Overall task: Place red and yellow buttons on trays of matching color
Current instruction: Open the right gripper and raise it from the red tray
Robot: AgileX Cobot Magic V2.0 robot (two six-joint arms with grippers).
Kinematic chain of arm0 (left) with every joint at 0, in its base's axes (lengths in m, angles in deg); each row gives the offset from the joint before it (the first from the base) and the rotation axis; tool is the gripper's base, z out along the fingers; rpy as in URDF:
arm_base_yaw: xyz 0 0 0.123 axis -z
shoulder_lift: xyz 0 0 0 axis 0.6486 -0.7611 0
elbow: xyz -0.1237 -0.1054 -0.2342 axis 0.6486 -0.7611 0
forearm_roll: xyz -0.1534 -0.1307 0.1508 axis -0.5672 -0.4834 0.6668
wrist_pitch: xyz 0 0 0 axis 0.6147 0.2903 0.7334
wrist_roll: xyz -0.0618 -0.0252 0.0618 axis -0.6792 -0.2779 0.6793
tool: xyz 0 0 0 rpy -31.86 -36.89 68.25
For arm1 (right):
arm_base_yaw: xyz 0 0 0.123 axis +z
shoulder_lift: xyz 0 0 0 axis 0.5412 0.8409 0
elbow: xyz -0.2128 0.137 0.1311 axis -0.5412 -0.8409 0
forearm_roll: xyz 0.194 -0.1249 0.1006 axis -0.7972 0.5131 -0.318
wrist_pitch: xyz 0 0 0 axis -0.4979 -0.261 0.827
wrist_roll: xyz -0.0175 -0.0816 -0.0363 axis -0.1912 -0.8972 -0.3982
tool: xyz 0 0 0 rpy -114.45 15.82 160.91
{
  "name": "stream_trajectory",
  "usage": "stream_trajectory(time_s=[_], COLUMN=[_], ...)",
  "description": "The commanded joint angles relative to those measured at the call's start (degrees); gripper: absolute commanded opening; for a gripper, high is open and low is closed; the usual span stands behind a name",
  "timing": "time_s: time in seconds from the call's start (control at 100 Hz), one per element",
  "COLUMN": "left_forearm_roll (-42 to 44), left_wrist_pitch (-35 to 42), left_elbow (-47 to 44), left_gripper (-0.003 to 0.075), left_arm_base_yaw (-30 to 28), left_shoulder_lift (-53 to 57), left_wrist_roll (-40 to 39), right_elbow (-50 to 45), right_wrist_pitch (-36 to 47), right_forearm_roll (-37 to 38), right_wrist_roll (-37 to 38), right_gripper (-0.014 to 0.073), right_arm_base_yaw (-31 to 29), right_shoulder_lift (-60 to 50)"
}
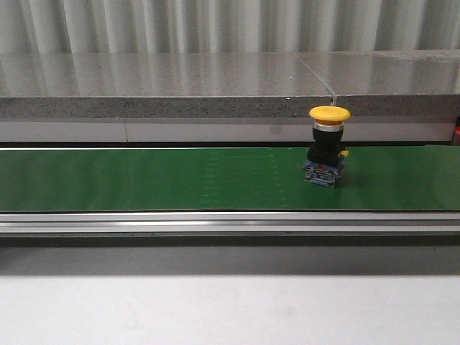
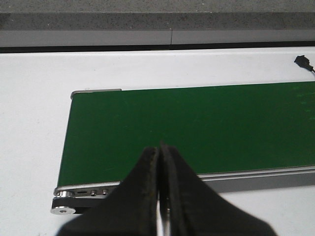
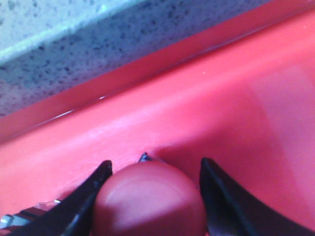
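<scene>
A yellow button [image 1: 329, 144] with a black body stands upright on the green conveyor belt [image 1: 144, 180], right of centre. Neither gripper shows in the front view. In the right wrist view, a red button [image 3: 147, 201] sits on the red tray [image 3: 221, 98]. My right gripper [image 3: 155, 164] is open around its cap. One finger touches the cap and the other stands a little apart from it. My left gripper [image 2: 160, 147] is shut and empty, above the near edge of the belt [image 2: 197, 128] close to its end. No yellow tray is in view.
A grey stone ledge [image 1: 215, 79] runs behind the belt, and also behind the red tray [image 3: 74, 49]. The belt's metal rail [image 1: 215, 223] lines its front edge. White table [image 1: 215, 309] lies in front. A black cable end [image 2: 302, 61] lies beyond the belt.
</scene>
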Motion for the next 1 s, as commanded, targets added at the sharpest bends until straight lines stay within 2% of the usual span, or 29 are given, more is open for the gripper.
stream_trajectory(time_s=[0.0,0.18,0.25,0.47,0.83,0.99], left_forearm_roll=[-1.50,-1.50,-1.50,-1.50,-1.50,-1.50], left_wrist_pitch=[4.00,4.00,4.00,4.00,4.00,4.00], left_elbow=[1.36,1.36,1.36,1.36,1.36,1.36], left_gripper=[-0.0020,-0.0020,-0.0020,-0.0020,-0.0020,-0.0020], left_arm_base_yaw=[0.52,0.52,0.52,0.52,0.52,0.52], left_shoulder_lift=[0.01,0.01,0.01,0.01,0.01,0.01], left_wrist_roll=[-0.12,-0.12,-0.12,-0.12,-0.12,-0.12], right_elbow=[1.96,3.06,4.17,7.95,8.02,8.02], right_wrist_pitch=[3.11,3.29,2.76,-2.13,-4.41,-6.63], right_forearm_roll=[-0.87,-0.87,-0.87,-0.87,-0.87,-0.87], right_wrist_roll=[-0.14,-0.14,-0.14,-0.14,-0.14,-0.14], right_gripper=[0.0161,0.0390,0.0440,0.0440,0.0443,0.0514], right_arm_base_yaw=[-0.25,-0.25,-0.25,-0.25,-0.25,-0.25], right_shoulder_lift=[-4.13,-4.19,-4.19,-4.26,-6.85,-6.92])
